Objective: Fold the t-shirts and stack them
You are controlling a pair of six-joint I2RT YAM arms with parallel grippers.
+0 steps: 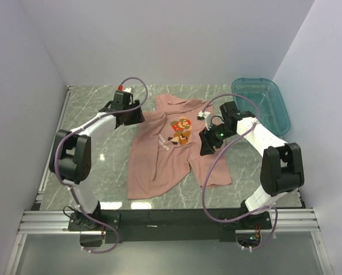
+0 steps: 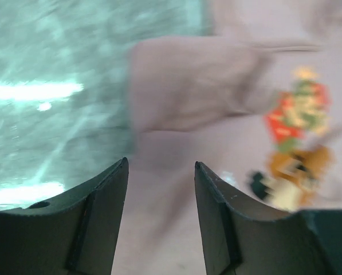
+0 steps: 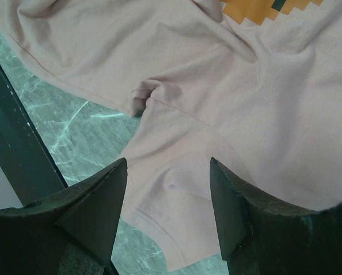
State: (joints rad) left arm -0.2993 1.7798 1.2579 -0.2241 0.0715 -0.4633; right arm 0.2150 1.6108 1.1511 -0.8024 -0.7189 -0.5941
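1. The t-shirt (image 1: 169, 150) lies print side up in the middle of the green marble tabletop (image 1: 85, 100). It is unfolded and rumpled, with its collar toward the far wall and its hem toward the arms' bases.
2. The left jaws are parted with nothing between them. They hang over the shirt's left shoulder, where a sleeve (image 2: 188, 80) is turned in over the body. That wrist view is blurred, and I cannot tell whether the tips touch the cloth.
3. The right jaws also stand apart with nothing gripped. They are above the shirt's right side, over a sleeve edge (image 3: 176, 189) and a small pucker in the cloth (image 3: 142, 97).
4. A lilac cable (image 1: 212, 172) loops down from the right arm (image 1: 262, 149) and crosses the shirt's right flap in the overhead view. It hides part of that edge.
5. A translucent teal bin (image 1: 263, 103) sits at the far right of the tabletop, apart from the shirt, with the right arm's forearm between them.
6. A black rail (image 1: 171, 217) runs along the near edge, just beyond the hem. A dark bar (image 3: 13, 149) borders the marble in the right wrist view.
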